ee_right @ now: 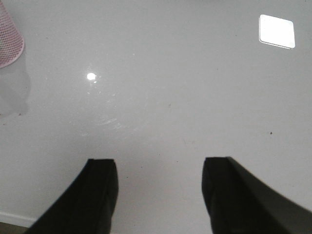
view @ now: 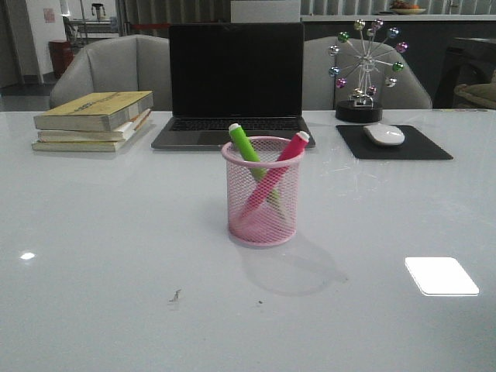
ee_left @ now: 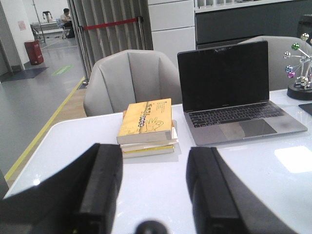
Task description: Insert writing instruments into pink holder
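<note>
The pink wire-mesh holder (view: 262, 194) stands mid-table in the front view. Both markers lean crossed inside it: the green marker (view: 245, 145) tips left, the pink marker (view: 290, 149) tips right, pale ends up. Neither gripper appears in the front view. My left gripper (ee_left: 153, 151) is open and empty, pointing toward the books, with the holder out of its view. My right gripper (ee_right: 160, 163) is open and empty over bare table; a piece of the pink holder (ee_right: 9, 41) shows at that view's edge, well apart from the fingers.
A stack of books (view: 94, 120) lies at the back left, a dark laptop (view: 235, 85) stands behind the holder. A white mouse (view: 384, 135) rests on a black pad (view: 392, 144) at the back right, beside a ball-wheel ornament (view: 364, 70). Grey chairs stand beyond the table.
</note>
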### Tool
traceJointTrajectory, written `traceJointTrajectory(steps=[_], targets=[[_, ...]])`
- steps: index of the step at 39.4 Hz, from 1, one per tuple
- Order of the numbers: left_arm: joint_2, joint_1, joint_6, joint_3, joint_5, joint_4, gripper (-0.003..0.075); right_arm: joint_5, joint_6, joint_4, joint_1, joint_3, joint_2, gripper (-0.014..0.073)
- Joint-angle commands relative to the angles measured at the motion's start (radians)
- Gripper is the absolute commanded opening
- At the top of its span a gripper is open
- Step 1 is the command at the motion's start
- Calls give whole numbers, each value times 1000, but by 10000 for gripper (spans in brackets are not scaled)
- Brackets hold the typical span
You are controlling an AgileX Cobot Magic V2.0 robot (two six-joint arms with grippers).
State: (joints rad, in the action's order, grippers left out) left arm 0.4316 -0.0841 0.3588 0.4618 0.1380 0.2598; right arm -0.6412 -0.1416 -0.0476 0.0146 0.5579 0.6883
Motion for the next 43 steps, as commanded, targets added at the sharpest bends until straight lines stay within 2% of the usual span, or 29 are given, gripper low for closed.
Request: traceJointTrajectory(steps=[1,14,43], targets=[[5,1,2,29,-72,3,372,72,-12,10,1,29,-4,437],[5,1,2,29,-72,3,372,151,-12,10,1,29,-4,45],[5,1,2,29,-72,3,372,179,-12,11,2,28,-19,58]])
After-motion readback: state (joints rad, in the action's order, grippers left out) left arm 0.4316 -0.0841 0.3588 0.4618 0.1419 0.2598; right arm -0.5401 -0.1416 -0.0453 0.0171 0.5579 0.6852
